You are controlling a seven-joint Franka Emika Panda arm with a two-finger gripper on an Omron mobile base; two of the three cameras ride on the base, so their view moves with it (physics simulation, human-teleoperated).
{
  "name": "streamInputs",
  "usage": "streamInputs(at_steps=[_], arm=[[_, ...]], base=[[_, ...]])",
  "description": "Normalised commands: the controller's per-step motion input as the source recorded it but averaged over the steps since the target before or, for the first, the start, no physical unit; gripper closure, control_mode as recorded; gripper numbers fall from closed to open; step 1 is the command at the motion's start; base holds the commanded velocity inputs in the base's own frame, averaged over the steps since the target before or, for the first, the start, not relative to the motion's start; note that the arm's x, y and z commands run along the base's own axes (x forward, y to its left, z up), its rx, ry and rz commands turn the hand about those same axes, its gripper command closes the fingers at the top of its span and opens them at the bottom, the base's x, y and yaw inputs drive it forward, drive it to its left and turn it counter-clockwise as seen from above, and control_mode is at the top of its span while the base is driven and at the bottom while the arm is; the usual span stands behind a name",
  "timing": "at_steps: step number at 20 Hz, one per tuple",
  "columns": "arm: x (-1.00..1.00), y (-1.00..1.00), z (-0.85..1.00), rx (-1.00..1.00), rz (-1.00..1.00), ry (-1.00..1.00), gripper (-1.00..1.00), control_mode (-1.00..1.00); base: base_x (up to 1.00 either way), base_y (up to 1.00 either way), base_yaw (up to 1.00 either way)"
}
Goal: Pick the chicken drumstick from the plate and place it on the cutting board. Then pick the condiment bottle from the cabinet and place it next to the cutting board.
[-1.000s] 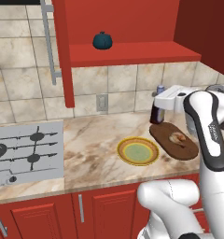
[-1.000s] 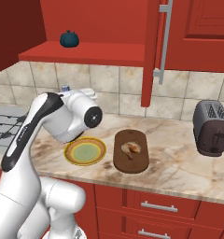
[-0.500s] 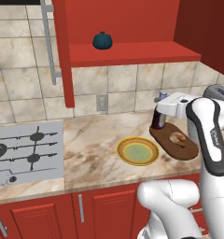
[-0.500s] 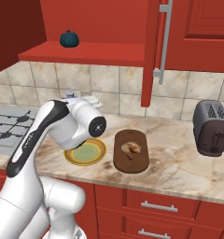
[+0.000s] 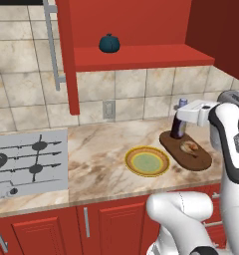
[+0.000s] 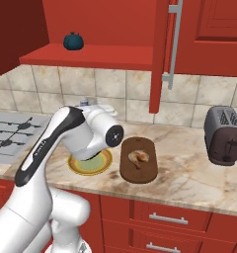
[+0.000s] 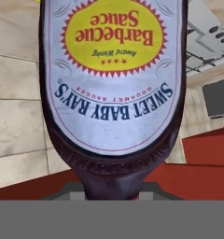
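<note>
My gripper is shut on the condiment bottle, a dark bottle with a bluish-grey cap. The bottle stands upright, low over the counter at the far left end of the cutting board. I cannot tell whether its base touches the counter. In the hand view the bottle is very close, its yellow barbecue sauce label upside down. The chicken drumstick lies on the dark oval cutting board. The yellow-rimmed plate lies bare to the left of the board. The cabinet's open red shelf is above.
A teal pumpkin-shaped object sits on the shelf. A toaster stands on the counter right of the board. A stove top lies at the left. An open cabinet door with a long metal handle hangs above the counter.
The arm has come down and moved a little right with the bottle, from above the counter to low beside the board's far end.
</note>
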Motion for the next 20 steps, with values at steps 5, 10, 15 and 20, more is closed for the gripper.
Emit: streamInputs(at_steps=[5,10,15,20], arm=[[-0.03,-0.28,0.0,0.0,0.0,0.06,1.0,-1.0],[-0.04,-0.27,-0.01,0.0,0.0,0.03,1.0,-1.0],[-0.02,-0.21,-0.17,0.0,0.0,0.0,1.0,-1.0],[-0.02,-0.2,-0.26,0.0,0.0,0.0,1.0,-1.0]], base=[[0.0,0.0,0.0],[0.0,0.0,0.0],[0.0,0.0,0.0],[0.0,0.0,0.0]])
